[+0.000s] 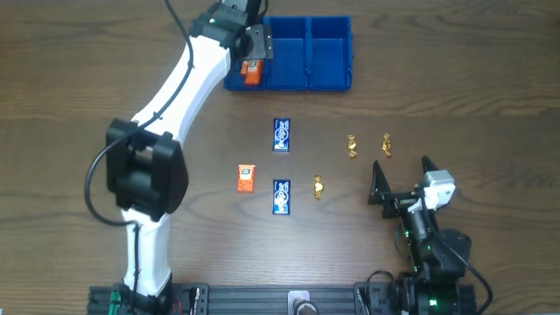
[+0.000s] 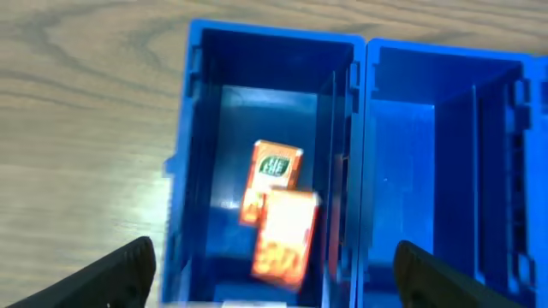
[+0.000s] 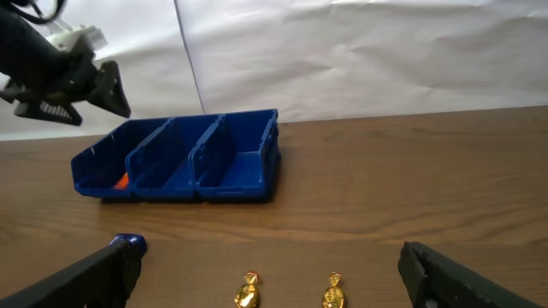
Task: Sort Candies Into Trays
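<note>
Two orange candies (image 2: 276, 167) beneath left gripper (image 2: 276, 272)

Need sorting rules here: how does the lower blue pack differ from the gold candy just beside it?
The blue pack is a flat rectangle, while the gold candy is a small lump in a twisted wrapper. The blue pack is clearly larger than the gold candy. The blue pack is blue with a pale print, and the gold candy is shiny gold. Both lie loose on the wooden table, apart from each other, not yet in the blue tray.
</note>
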Controlling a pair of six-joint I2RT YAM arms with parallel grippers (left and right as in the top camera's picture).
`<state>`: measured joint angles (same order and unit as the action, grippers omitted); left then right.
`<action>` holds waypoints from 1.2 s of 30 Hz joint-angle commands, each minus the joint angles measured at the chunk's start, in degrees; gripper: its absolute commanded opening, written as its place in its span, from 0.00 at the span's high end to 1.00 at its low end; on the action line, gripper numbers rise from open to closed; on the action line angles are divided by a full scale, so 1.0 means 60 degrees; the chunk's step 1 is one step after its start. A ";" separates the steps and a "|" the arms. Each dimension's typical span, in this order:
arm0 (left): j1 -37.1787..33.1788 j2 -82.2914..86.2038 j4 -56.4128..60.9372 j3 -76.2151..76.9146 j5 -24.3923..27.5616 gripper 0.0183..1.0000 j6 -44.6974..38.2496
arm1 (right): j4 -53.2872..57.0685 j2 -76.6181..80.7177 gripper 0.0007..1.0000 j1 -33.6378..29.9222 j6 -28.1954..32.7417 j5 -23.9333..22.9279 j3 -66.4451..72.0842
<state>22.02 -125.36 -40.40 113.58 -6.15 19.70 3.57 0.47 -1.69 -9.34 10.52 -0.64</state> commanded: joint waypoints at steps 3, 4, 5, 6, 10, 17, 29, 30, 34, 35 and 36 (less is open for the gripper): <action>0.1781 0.5319 0.0882 -0.4849 -0.1388 0.07 0.0834 | 0.0018 -0.0051 0.00 -0.0051 0.0146 -0.0029 0.0033; 0.2142 0.5807 0.0940 -0.5701 -0.1519 0.06 0.1260 | 0.0015 -0.0051 0.00 -0.0051 0.0146 -0.0029 0.0033; 0.2386 0.6094 0.0958 -0.6357 -0.1512 0.06 0.1606 | 0.0018 -0.0051 0.00 -0.0051 0.0146 -0.0029 0.0033; 0.2659 0.6346 0.0973 -0.7158 -0.1504 0.05 0.2069 | 0.0018 -0.0051 0.00 -0.0051 0.0146 -0.0029 0.0033; 0.3388 0.6459 0.1800 -0.9668 -0.1475 0.08 0.3136 | 0.0018 -0.0051 0.00 -0.0051 0.0146 -0.0029 0.0033; 0.3461 0.6346 0.3399 -1.1799 -0.0929 0.07 0.3683 | 0.0018 -0.0051 0.00 -0.0051 0.0146 -0.0029 0.0033; 0.3461 0.5286 0.4003 -1.1803 -0.0889 0.15 0.3603 | 0.0018 -0.0051 0.00 -0.0051 0.0146 -0.0029 0.0033; 0.3461 0.5282 0.4003 -1.1803 -0.0885 0.19 0.3606 | 0.0018 -0.0051 0.00 -0.0051 0.0146 -0.0029 0.0033; 0.3461 0.5111 0.4000 -1.1803 -0.0838 0.34 0.3636 | 0.0018 -0.0051 0.00 -0.0051 0.0146 -0.0029 0.0033; 0.3461 0.5060 0.4000 -1.1803 -0.0812 0.36 0.3679 | 0.0018 -0.0051 0.00 -0.0051 0.0146 -0.0029 0.0033; 0.3461 0.5016 0.4000 -1.1803 -0.0812 0.39 0.3690 | 0.0018 -0.0051 0.00 -0.0051 0.0146 -0.0029 0.0033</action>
<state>42.81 -93.56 -16.40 42.96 -11.31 40.84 3.60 0.47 -1.69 -9.32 10.52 -0.64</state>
